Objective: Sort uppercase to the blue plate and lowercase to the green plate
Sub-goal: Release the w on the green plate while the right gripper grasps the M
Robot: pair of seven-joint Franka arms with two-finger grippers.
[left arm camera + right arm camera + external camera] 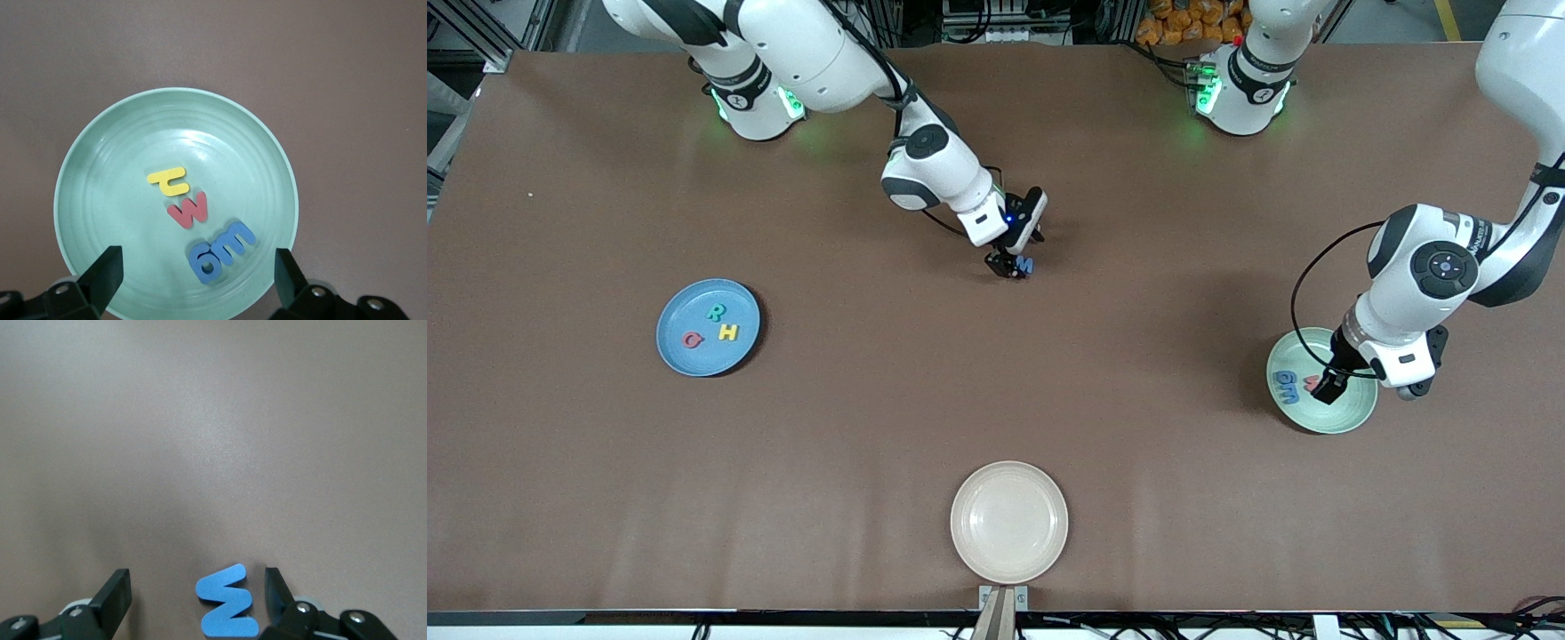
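Currently you are working a light, soft, flat foam blue M [227,601]; pinch its edges. It is lying on the table, farther from the camera than the cream plate [1008,521], between the right gripper [197,595]'s parted fingers. Left gripper [199,275] is hanging spread, empty, over the green plate [93,173].

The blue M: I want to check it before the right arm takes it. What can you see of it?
The blue M is a small flat capital letter that looks like foam, plain bright blue. It lies flat on the bare brown table near the middle, on none of the plates. The right gripper is down around it with its jaws open, one finger on each side. One finger stands close beside the letter, the other is well clear. Nothing visibly grips it.
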